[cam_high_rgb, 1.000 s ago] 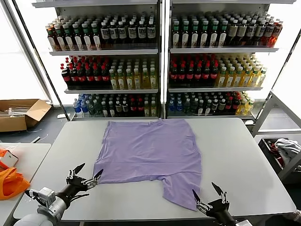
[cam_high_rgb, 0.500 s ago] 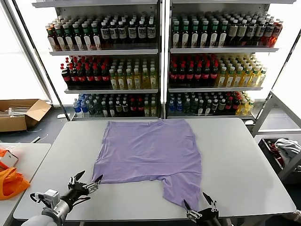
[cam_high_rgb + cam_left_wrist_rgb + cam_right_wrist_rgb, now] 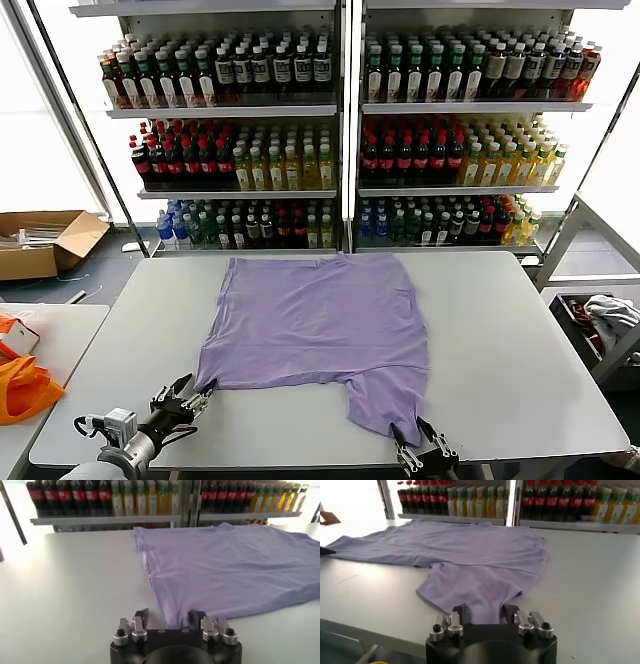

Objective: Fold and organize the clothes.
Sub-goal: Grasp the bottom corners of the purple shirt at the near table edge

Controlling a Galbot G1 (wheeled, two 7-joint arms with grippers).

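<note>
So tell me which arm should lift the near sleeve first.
Probably the right: the right gripper straddles the sleeve hem of the T-shirt. The left gripper sits at the other near corner.

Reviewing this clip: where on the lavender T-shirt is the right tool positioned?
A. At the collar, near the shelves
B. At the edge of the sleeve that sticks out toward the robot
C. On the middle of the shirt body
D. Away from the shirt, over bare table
B. In the head view the right tool sits at the near edge of the T-shirt sleeve, and the right wrist view shows its fingers on either side of that sleeve's edge.
</note>
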